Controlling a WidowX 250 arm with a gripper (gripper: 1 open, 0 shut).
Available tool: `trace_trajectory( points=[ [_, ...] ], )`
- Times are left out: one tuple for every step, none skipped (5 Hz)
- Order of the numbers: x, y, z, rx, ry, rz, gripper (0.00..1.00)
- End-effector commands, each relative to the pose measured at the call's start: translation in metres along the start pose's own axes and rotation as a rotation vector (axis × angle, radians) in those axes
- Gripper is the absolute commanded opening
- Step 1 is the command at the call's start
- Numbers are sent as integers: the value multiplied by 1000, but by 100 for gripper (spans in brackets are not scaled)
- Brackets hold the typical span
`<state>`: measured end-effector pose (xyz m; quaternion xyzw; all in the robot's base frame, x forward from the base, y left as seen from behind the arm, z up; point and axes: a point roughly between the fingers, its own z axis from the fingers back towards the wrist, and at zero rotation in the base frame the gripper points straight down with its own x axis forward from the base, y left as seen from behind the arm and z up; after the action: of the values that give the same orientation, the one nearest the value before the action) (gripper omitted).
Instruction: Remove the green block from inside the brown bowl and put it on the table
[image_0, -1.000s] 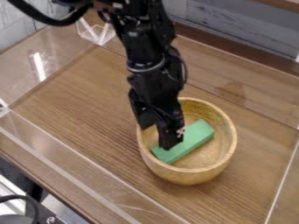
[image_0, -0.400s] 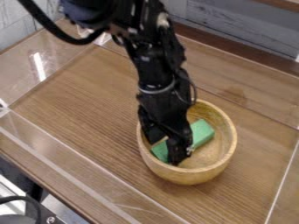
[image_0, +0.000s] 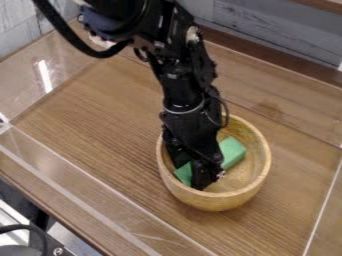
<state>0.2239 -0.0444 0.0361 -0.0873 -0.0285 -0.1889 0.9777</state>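
Camera view gives you one green block (image_0: 230, 153) in one brown bowl (image_0: 254, 178) on the wood-grain bench (image_0: 94, 110); whether the hand (image_0: 203, 176) grips, you can't tell.

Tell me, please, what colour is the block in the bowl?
Bright green block, seen in the camera view.

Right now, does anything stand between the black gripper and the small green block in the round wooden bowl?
Nothing visible does. The black gripper is down inside the round wooden bowl, right at the small green block. Only the bowl separates the block from the wood-grain table.
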Motion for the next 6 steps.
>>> trace_trajectory(
  points=[
    [5, -1, 3, 2, -13, 2, 100],
    [6, 0, 2, 0, -8, 9, 0],
    [6, 0, 2, -3, -4, 18, 0],
    [7, 0, 2, -6, -2, 30, 0],
    [7, 0, 2, -11, -1, 42, 0],
    [7, 0, 2, -16, -2, 54, 0]
  ],
)
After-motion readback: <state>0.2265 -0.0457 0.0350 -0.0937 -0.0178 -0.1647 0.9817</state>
